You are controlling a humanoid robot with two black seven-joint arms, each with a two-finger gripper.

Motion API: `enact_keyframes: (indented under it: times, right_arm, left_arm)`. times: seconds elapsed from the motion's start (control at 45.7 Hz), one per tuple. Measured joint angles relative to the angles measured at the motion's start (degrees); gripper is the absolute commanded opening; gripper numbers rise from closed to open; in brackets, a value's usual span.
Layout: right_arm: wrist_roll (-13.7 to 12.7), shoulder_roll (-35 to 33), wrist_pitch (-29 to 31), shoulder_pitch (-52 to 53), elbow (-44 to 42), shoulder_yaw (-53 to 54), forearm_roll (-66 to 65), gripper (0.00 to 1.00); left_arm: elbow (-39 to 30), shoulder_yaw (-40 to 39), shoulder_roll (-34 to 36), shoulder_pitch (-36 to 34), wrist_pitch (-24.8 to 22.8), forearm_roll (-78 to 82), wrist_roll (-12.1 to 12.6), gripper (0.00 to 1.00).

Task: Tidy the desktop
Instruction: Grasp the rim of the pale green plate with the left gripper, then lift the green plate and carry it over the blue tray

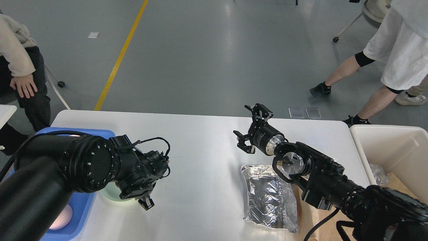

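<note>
From my remote seat the desktop (204, 140) reads as a broad, smooth white surface with rounded corners, matte with a soft glare, filling the lower half of the head view; on its right half lies a crinkled silver foil pouch (269, 195), roughly rectangular and creased all over, resting partly on a flat brown paper sheet (306, 214) at the near edge; my right end effector (251, 129) hangs above the surface just beyond the pouch, its two black fingers spread apart and holding nothing, a bright machined metal ring behind it on the wrist; my left end effector (146, 203) is small and dark under the bulky black wrist, pointing down near the surface, and I cannot tell whether it is parted or closed; a pale green, rounded, translucent-looking bowl (112, 194) shows beneath that arm, just beside the blue plastic tray (82, 209) at the left edge; the tray has glossy rounded walls; off the right end stands a cream-white rectangular bin (389, 130) with smooth walls; the floor (207, 57) is polished grey with a yellow line (120, 57) running across it; people stand around the surface's far side.
</note>
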Motion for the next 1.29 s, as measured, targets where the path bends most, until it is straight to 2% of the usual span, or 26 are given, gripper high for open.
enact_keyframes:
  times: [0.46, 0.897, 1.007, 1.291]
  right_arm:
    - [0.0, 0.0, 0.0, 0.0, 0.0, 0.0, 0.0, 1.00]
    - [0.0, 0.0, 0.0, 0.0, 0.0, 0.0, 0.0, 1.00]
    - [0.0, 0.0, 0.0, 0.0, 0.0, 0.0, 0.0, 1.00]
    - [0.0, 0.0, 0.0, 0.0, 0.0, 0.0, 0.0, 1.00]
  left_arm:
    - [0.2, -1.0, -0.2, -0.1, 0.3, -1.8, 0.2, 0.00]
    - [0.0, -6.9, -0.3, -2.0, -0.4, -3.0, -0.3, 0.00]
    - [-0.1, -7.8, -0.5, -4.3, -3.5, -4.9, -0.6, 0.00]
    - [-0.6, -10.3, 0.0, -14.3, -19.2, -10.9, -0.9, 0.00]
